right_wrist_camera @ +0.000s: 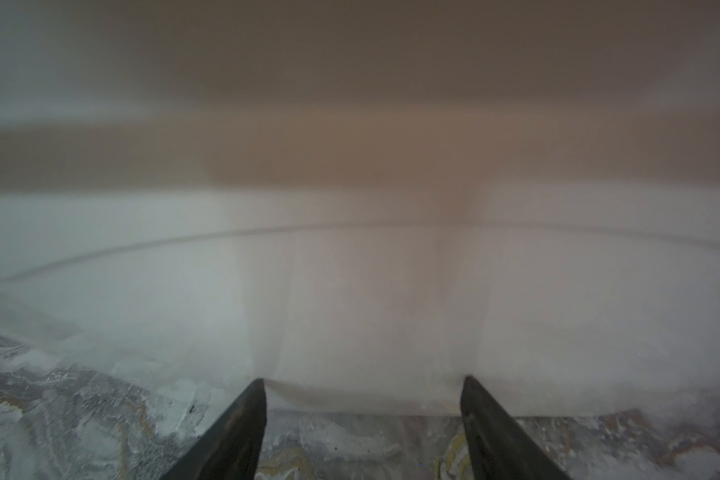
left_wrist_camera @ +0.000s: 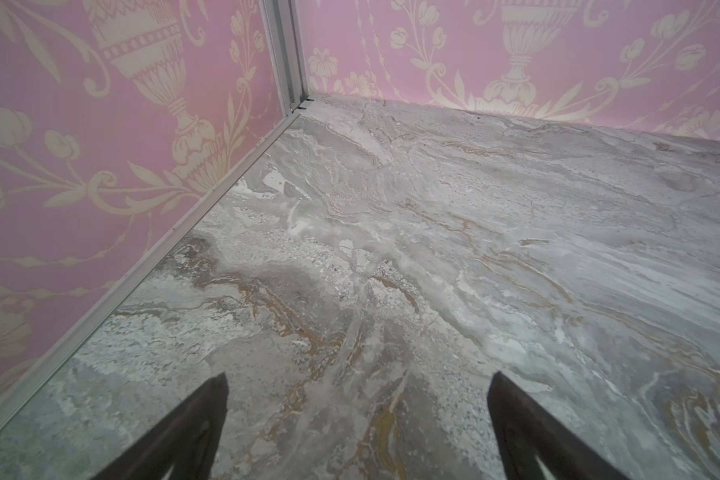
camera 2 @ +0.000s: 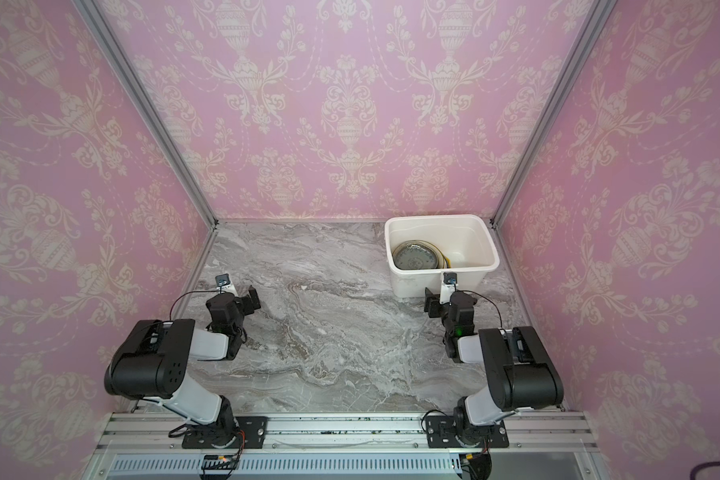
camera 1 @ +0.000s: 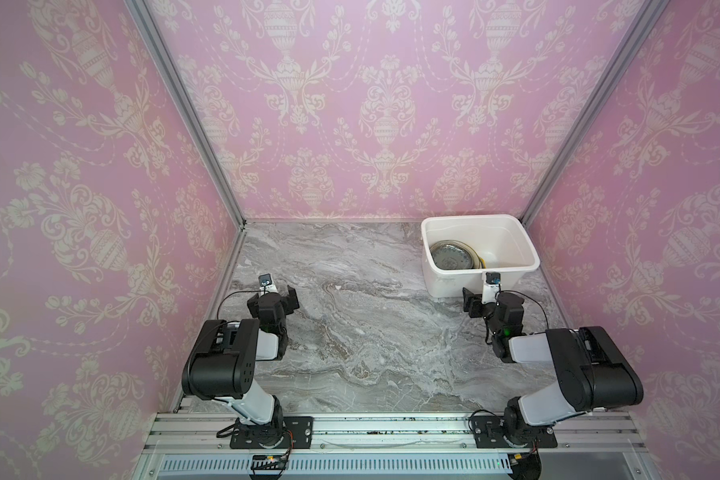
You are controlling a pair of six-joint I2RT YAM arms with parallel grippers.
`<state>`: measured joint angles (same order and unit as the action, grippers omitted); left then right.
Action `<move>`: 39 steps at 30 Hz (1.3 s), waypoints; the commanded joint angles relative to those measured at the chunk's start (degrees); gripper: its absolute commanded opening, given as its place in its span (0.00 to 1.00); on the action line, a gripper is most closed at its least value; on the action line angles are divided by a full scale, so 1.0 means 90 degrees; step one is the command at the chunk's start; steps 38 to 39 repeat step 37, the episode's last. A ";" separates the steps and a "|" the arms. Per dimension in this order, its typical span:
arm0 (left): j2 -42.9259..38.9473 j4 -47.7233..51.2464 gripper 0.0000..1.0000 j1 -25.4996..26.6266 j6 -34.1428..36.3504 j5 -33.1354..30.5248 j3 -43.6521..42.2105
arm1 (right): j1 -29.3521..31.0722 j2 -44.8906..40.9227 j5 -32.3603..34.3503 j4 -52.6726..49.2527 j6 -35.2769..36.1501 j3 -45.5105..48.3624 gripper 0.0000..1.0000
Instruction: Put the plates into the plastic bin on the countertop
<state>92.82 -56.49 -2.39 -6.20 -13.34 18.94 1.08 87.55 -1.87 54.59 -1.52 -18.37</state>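
The white plastic bin stands at the back right of the grey marble countertop. Inside it lies a stack of plates: a grey patterned one on top, with yellow rims showing at its right side. No plate lies on the countertop outside the bin. My right gripper is open and empty, low over the countertop, its tips close to the bin's near outer wall. My left gripper hangs open and empty over bare countertop at the left.
Pink patterned walls close in the left, back and right sides, with aluminium posts in the back corners. A metal rail carrying both arm bases runs along the front edge.
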 commanded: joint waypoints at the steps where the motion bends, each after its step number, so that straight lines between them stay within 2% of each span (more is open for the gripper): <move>1: 0.0031 -0.0253 0.99 0.0032 0.0246 0.0294 0.0041 | -0.0039 0.0099 0.0014 -0.0079 -0.0032 -0.0269 0.81; 3: 0.0132 -0.0508 0.99 0.0041 0.0288 0.0275 0.0010 | -0.0066 0.0129 -0.0021 -0.0050 -0.0048 -0.0271 0.87; 4: 0.0083 -0.0342 0.99 0.0049 0.0271 0.0277 0.0040 | -0.0088 0.0131 0.0010 -0.0079 -0.0092 -0.0293 0.98; 5: 0.0085 -0.0350 0.99 0.0051 0.0278 0.0265 0.0043 | -0.0100 0.0136 0.0003 -0.0069 -0.0104 -0.0298 1.00; 10: 0.0102 -0.0451 0.99 0.0067 0.0308 0.0254 0.0007 | -0.0092 0.0131 0.0011 -0.0060 -0.0090 -0.0290 1.00; 17: 0.0083 -0.0226 0.99 0.0070 0.0471 0.0763 0.0116 | -0.0046 0.0114 0.0095 -0.0030 -0.0064 -0.0271 1.00; 39: 0.0098 -0.0216 0.99 0.0070 0.0476 0.0761 0.0131 | -0.0072 0.0121 0.0036 -0.0055 -0.0084 -0.0283 1.00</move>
